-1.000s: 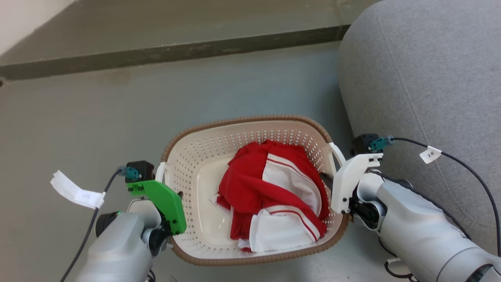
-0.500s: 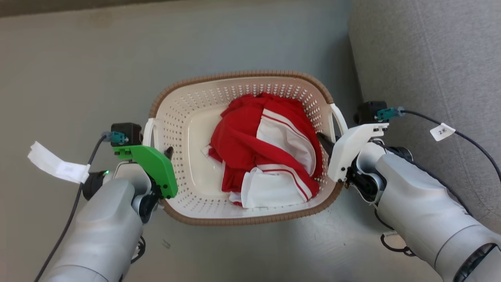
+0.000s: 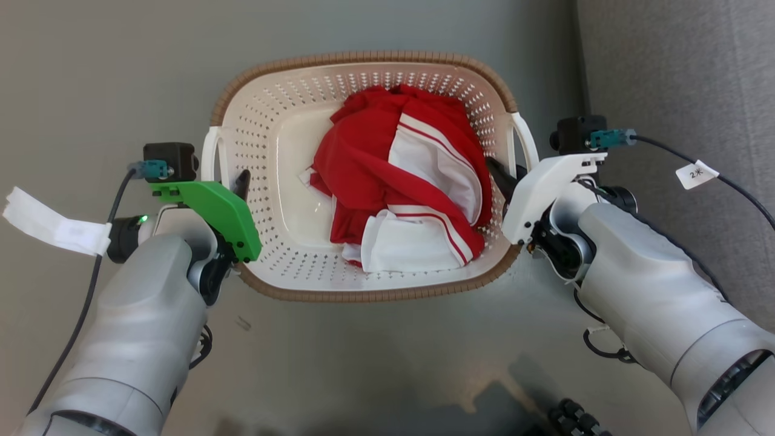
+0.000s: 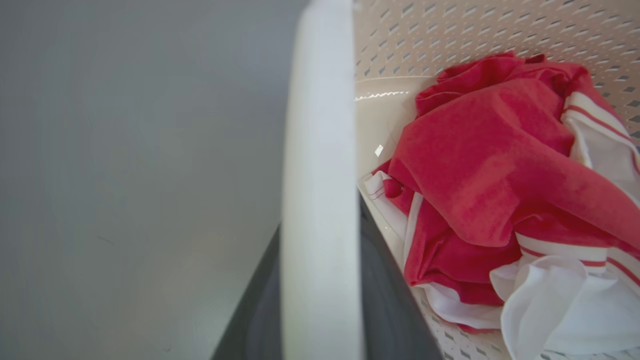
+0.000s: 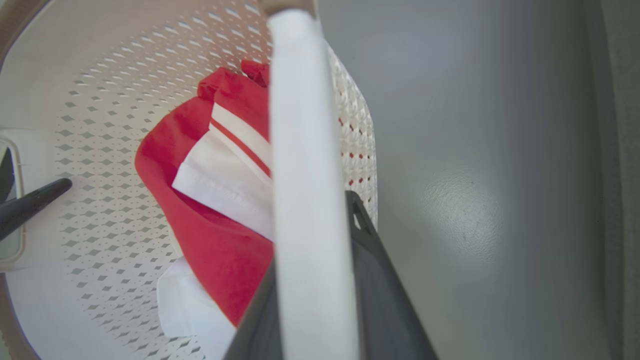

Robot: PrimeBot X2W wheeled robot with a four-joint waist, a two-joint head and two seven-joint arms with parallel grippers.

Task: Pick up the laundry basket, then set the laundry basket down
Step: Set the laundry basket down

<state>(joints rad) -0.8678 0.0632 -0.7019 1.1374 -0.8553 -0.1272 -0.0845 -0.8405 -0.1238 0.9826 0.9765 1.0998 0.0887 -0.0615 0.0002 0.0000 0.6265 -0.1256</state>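
Head view: the main risk is a slip, because each hold is only two thin fingers on a smooth bar. The left gripper (image 3: 233, 184) and right gripper (image 3: 511, 175) each straddle one of the white side handles (image 3: 209, 151) of the laundry basket (image 3: 363, 57), with one dark finger inside the perforated wall. In the wrist views each handle runs between that gripper's fingers, with the jaws narrowed to the bar's thickness and apparently pressing on it. The basket spans the gap between the grippers and looks level; whether it is clear of the grey floor (image 3: 121, 60) cannot be told. A crumpled red and white garment (image 3: 399, 181) lies nearer the right gripper. A grey sofa (image 3: 678, 72) stands just outside that gripper. Uneven arm travel could tilt the load, or the right arm could brush the sofa.
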